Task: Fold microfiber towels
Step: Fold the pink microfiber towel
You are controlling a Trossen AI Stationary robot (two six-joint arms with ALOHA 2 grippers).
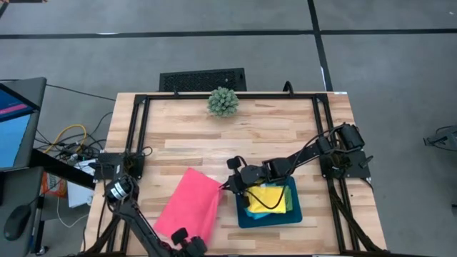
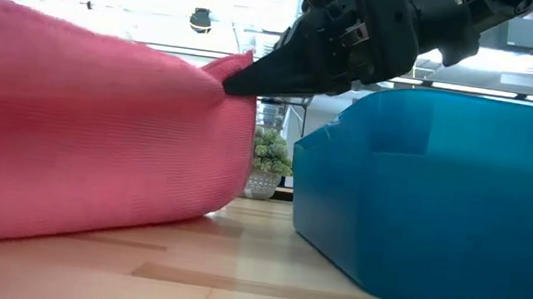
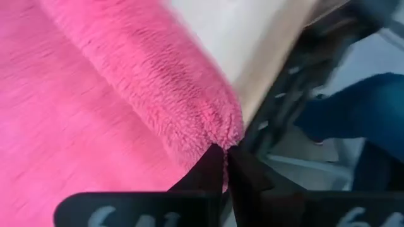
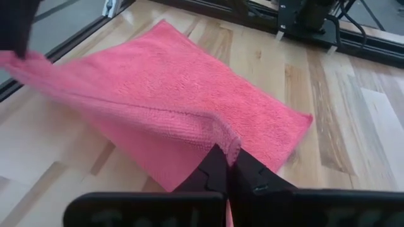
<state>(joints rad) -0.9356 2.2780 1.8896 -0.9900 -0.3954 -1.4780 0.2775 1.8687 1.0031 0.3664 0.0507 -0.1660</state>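
Two claws are pinching the same pink towel (image 1: 189,207), so we are reading this as the opening fold of that cloth. We are seeing the left claw (image 3: 225,150) clamped fully shut on one corner at the counter's near edge, and the right claw (image 4: 228,153) shut tight on another corner, lifting it just beside the blue tray (image 1: 293,214) where the yellow towel (image 1: 275,198) is lying close behind it. Between the claws the cloth is partly resting on the counter (image 1: 271,135). We are judging that the next move calls for carrying both corners across together, level, to meet the opposite edge.
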